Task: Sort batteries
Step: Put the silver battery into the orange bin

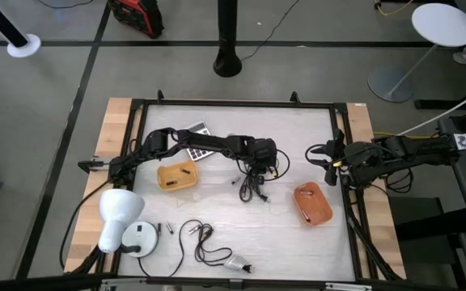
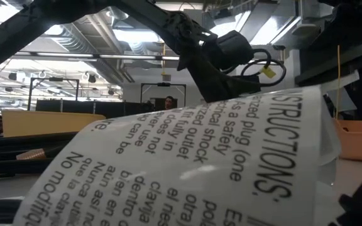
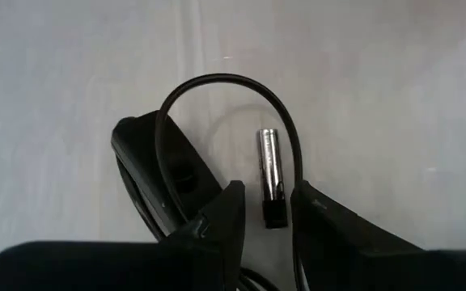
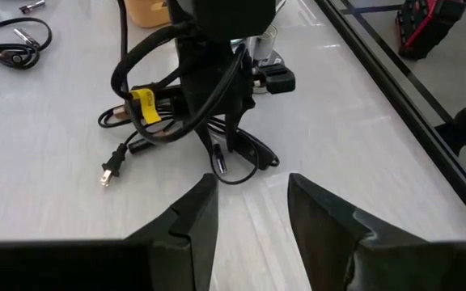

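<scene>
The left end effector [image 3: 267, 212] hangs low over mid-tabletop [image 1: 241, 222], fingers apart, straddling a small silvery cylinder [image 3: 270, 174], probably a battery, that lies flat beside a looped black cable [image 3: 233, 89]. The right end effector [image 4: 252, 202] waits near the tabletop's right edge, fingers apart, facing a cable bundle [image 4: 184, 105].

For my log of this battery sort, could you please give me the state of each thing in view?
Left end effector: open, astride a battery.
Battery: lying flat, not gripped.
Right end effector: open, empty, at the table's right edge.
Yellow tray: upright.
Orange tray: upright.
</scene>
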### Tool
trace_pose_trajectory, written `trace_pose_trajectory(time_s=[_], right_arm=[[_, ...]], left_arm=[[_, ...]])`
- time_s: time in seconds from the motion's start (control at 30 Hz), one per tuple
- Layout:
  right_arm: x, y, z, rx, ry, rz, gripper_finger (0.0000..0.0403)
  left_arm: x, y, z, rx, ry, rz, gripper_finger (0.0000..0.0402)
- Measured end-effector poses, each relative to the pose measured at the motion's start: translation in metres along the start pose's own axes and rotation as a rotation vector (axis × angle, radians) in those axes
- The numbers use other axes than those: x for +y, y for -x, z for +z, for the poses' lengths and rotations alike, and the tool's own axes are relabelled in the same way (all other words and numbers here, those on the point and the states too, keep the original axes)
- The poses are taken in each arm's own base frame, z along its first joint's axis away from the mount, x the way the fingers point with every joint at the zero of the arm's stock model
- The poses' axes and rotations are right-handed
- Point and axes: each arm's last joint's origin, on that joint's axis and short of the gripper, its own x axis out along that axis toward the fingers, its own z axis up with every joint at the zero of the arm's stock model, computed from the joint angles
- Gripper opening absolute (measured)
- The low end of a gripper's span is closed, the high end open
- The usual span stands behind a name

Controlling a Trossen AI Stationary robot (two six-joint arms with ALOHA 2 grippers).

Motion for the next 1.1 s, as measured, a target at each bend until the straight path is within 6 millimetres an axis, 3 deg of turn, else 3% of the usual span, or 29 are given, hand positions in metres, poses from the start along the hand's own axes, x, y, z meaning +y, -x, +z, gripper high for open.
trace_pose_trajectory(time_s=[0.3, 0.53, 0.87, 1.1], right_arm=[[0.0, 0.0, 0.0, 0.002, -0.001, 0.01, 0.0144], [0.0, 0.0, 0.0, 0.003, -0.002, 0.009, 0.0144], [0.0, 0.0, 0.0, 0.003, -0.003, 0.009, 0.0144], [0.0, 0.0, 0.0, 0.003, -0.003, 0.01, 0.0144]], left_arm=[[-0.003, -0.017, -0.007, 0.024, -0.001, -0.004, 0.0093], [-0.008, -0.02, -0.008, 0.025, -0.008, -0.04, 0.0091], [-0.012, -0.02, -0.008, 0.025, -0.007, -0.06, 0.0013], [-0.012, -0.018, -0.006, 0.014, 0.024, -0.06, 0.0016]])
